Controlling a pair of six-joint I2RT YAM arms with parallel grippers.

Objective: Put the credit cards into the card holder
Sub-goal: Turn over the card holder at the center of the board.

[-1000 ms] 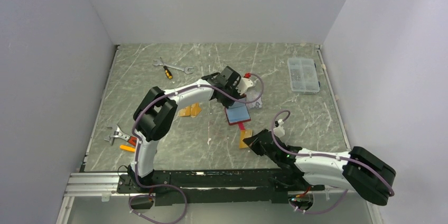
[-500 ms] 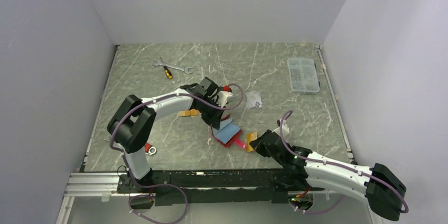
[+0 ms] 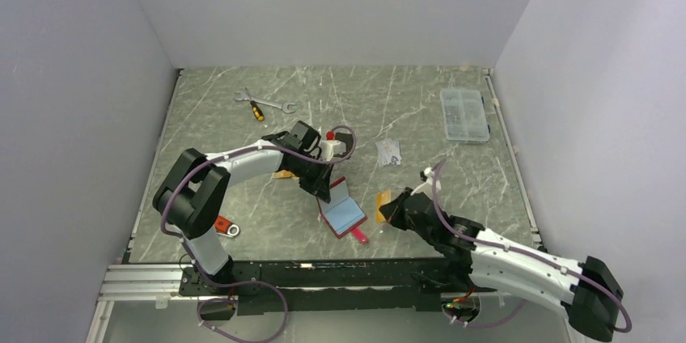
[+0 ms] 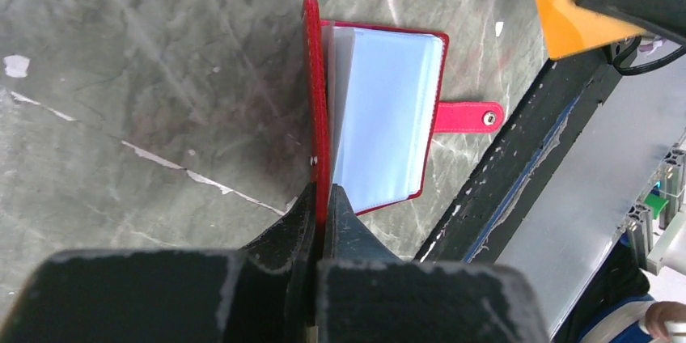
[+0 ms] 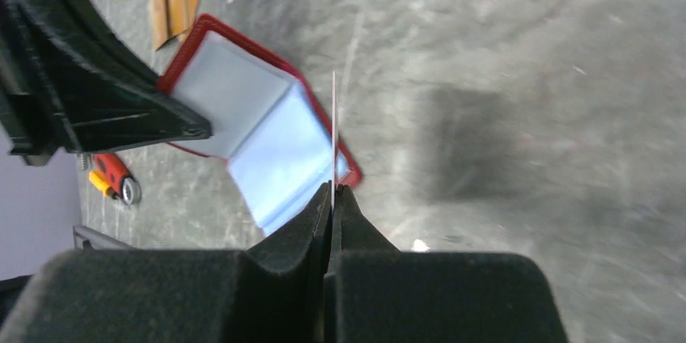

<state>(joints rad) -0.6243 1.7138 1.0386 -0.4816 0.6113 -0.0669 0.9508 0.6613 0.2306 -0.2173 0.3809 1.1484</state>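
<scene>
Since a second ago the left arm has dragged the open dark-red leather-look card holder (image 3: 346, 215) back from mid-table toward the near edge, and the right arm has lifted a little beside it. Nearest me, the right gripper (image 3: 388, 210) is clamped tight on a thin orange plastic card (image 3: 382, 200), held on edge just right of the holder. The holder's clear plastic sleeves (image 4: 380, 124) lie open and its snap tab (image 4: 469, 116) sticks out flat. The left gripper (image 4: 322, 193) is pinched closed on the raised red cover. Farther back, more orange cards (image 3: 282, 173) sit half hidden behind the left arm, silver-grey cards (image 3: 388, 151) lie apart, and a clear compartment box (image 3: 464, 114) sits far right.
</scene>
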